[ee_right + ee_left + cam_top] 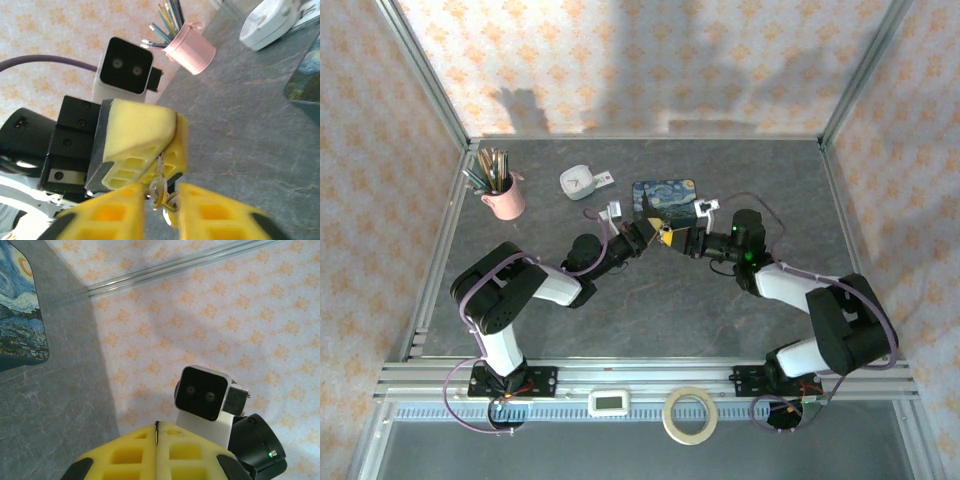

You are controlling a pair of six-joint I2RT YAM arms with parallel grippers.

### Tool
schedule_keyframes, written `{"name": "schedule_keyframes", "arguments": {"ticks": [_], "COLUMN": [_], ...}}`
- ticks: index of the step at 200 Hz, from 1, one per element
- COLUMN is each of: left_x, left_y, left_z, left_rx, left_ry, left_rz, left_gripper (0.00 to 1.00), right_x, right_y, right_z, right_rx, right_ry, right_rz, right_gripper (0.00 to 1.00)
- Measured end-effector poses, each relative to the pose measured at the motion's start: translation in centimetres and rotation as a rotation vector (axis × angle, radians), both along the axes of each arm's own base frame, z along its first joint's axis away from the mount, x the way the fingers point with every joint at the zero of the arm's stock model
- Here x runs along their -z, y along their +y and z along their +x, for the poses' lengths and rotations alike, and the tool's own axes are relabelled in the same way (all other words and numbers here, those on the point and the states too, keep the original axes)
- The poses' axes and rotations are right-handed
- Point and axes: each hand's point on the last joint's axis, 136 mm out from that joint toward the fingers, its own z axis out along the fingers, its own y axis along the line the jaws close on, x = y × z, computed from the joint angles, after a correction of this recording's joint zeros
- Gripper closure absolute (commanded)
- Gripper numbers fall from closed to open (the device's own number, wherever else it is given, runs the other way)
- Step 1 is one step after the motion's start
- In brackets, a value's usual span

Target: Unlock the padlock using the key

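The left tool (156, 440) was clenched on a thin sliver, probably the key (156, 431). It met the right tool (160, 202), whose hold on the padlock (158, 187) I cannot tell. Both hung above the table (240, 125), apparently to align them.

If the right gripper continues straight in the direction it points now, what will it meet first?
Most likely the left gripper, whose yellow fingers face it directly, very close. A small silvery metal piece hangs between them at the right gripper's tips. Depth is unclear.
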Motion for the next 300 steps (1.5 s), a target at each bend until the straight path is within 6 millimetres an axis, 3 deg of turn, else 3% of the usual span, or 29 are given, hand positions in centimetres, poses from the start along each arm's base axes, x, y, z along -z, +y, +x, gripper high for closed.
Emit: {"name": "schedule_keyframes", "arguments": {"ticks": [43,76,148,300], "left_x": [-1.6,-2.7,-2.6,-3.3], "left_y": [0.3,0.2,-0.2,0.0], "left_z": [-0.3,-0.8,-1.2,-1.2], "left_rx": [-0.015,-0.014,-0.005,-0.012], "left_ry": [-0.083,-0.136,-0.145,-0.157], "left_rz": [0.058,0.07,0.079,0.069], "left_gripper": [1.0,1.0,1.0,1.0], "right_x": [-2.7,-3.4,-2.9,-2.4], "right_y": [-0.5,-0.5,0.7,0.8], "right_z": [-0.1,0.0,-0.3,-0.3], "right_rx": [0.031,0.034,-0.007,-0.013], "right_ry": [-0.08,-0.091,-0.053,-0.035], "right_rz": [0.026,0.052,0.082,0.077], "right_gripper": [0.7,0.7,0.7,0.7]}}
